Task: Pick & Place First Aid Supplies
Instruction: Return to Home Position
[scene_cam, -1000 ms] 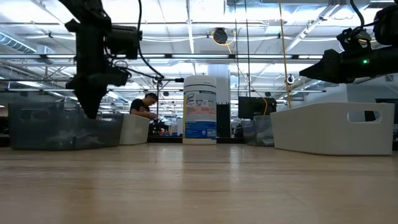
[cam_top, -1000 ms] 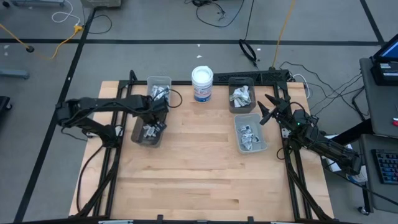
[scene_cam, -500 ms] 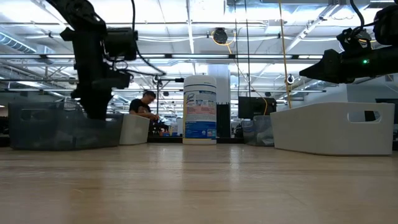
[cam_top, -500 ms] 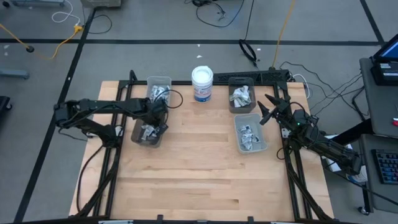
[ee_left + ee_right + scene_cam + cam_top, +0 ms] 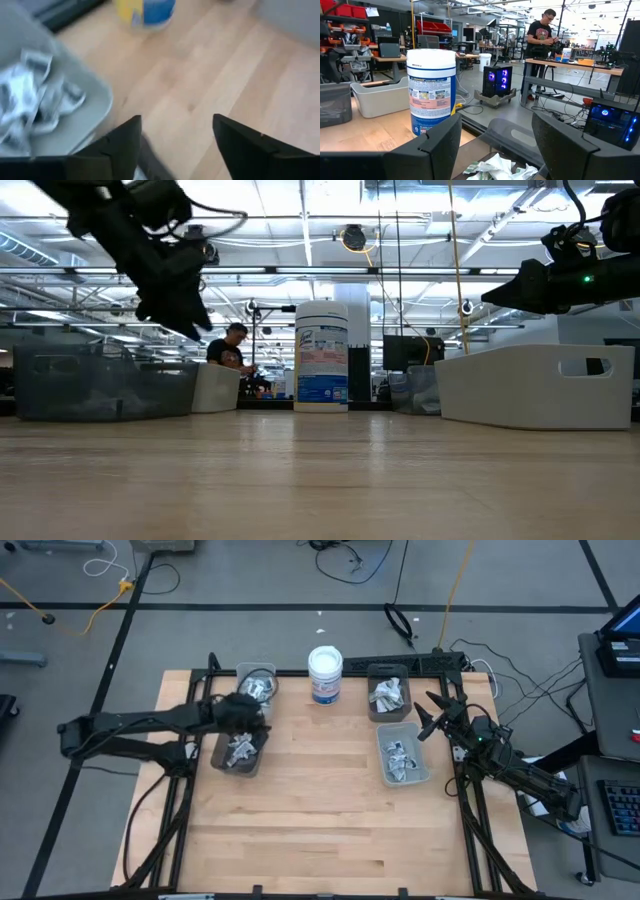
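The first aid supplies are small white packets heaped in four bins: far left point(image 5: 256, 686), near left point(image 5: 238, 750), far right point(image 5: 388, 695) and near right point(image 5: 402, 757). My left gripper point(image 5: 254, 718) hangs open over the gap between the two left bins, slanting down toward the table's middle, with nothing between its fingers point(image 5: 175, 120). In its wrist view a bin of packets point(image 5: 35, 95) lies beside it. My right gripper point(image 5: 425, 718) waits open and level at the right edge, above the right bins point(image 5: 495, 120).
A white round tub with a blue label point(image 5: 325, 674) stands at the far edge between the bin pairs point(image 5: 321, 355). The bare wooden tabletop point(image 5: 320, 810) stretches across the middle and the near side. A person stands at a bench beyond the table point(image 5: 543, 30).
My left gripper has risen out of the near left bin and tipped from pointing straight down to slanting toward the table's middle. Its fingers have moved slightly right and toward the table's far edge. My right arm has kept still.
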